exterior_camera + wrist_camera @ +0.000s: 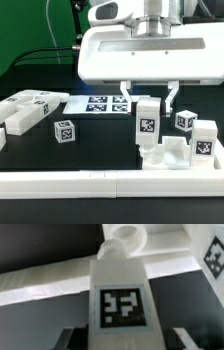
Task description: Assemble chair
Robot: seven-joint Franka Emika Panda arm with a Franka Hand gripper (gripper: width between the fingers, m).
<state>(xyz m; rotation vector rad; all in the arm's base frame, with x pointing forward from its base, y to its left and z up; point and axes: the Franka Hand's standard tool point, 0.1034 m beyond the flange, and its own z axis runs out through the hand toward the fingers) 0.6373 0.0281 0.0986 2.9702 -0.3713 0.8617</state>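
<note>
White rail (100,184) up front — behind it, upright chair leg (147,125), tight in the closed claw (147,103).

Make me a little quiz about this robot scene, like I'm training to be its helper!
1. True or false: the upright tagged piece stands between the fingers of the gripper.
2. Pick one: where do the loose parts lie? A) on the table at the exterior view's left. B) on top of the gripper. C) hanging in the air.
3. Fill the gap: the long rail along the front is coloured ___.

Key: 1 true; 2 A; 3 white.
</note>
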